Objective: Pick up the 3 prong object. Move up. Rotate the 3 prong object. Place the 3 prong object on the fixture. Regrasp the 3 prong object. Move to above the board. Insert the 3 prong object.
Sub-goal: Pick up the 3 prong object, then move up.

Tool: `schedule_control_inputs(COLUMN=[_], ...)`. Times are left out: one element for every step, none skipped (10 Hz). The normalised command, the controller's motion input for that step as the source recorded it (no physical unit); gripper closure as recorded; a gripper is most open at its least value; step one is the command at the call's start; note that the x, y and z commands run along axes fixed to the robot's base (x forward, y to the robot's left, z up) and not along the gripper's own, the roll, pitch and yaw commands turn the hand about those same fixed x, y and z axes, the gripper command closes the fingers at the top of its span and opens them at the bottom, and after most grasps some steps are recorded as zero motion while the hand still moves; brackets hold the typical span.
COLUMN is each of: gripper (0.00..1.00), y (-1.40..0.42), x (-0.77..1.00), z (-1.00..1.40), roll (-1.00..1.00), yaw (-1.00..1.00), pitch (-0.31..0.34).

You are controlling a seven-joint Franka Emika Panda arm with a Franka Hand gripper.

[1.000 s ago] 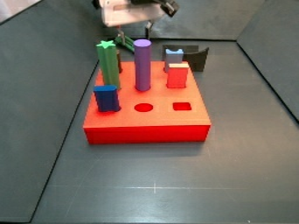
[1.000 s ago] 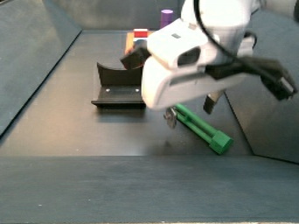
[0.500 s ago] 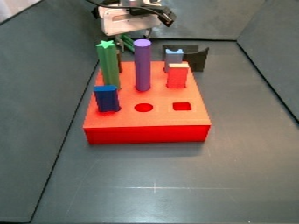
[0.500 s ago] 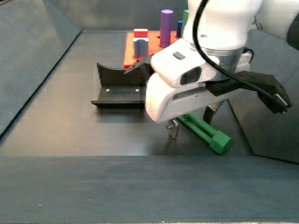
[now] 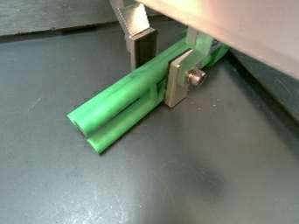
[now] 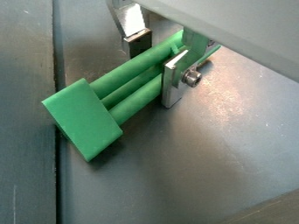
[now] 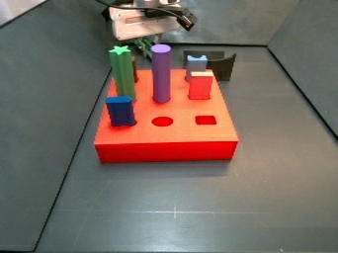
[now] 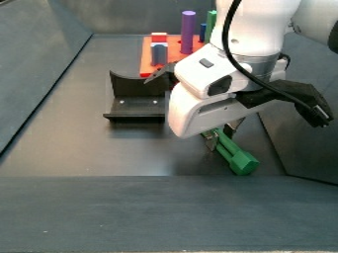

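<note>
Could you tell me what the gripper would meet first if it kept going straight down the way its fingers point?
Probably the floor. The gripper already straddles the lying 3 prong object, one finger on each side, so the tips seem about to touch the floor; the remaining gap is unclear.

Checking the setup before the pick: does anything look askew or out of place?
Only the 3 prong object is off the board: it lies flat on the floor, as expected before the pick. The gripper straddles it there. Nothing looks damaged or spilled.

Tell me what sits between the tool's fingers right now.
The 3 prong object lies flat on the floor between the tool's fingers, which straddle it in both wrist views; jaws not clearly shut.
</note>
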Motion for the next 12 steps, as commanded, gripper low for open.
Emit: schedule_control_inputs(gripper=[1.0,1.0,1.0,1.0,1.0,1.0,1.0,1.0,1.0,1.0,1.0,1.0], y=[0.0,0.0,0.0,0.0,0.0,0.0,0.0,0.0,0.0,0.0,0.0,0.0], x=[0.0,0.0,0.0,0.0,0.0,0.0,0.0,0.0,0.0,0.0,-0.03,-0.05], z=[0.0,0.0,0.0,0.0,0.0,0.0,0.0,0.0,0.0,0.83,0.79,0.63], roll=[0.0,0.0,0.0,0.0,0.0,0.0,0.0,0.0,0.0,0.0,-0.01,-0.01], yaw=[0.0,0.0,0.0,0.0,0.0,0.0,0.0,0.0,0.0,0.0,-0.01,-0.01], pitch=[0.0,0.0,0.0,0.0,0.0,0.0,0.0,0.0,0.0,0.0,0.021,0.04])
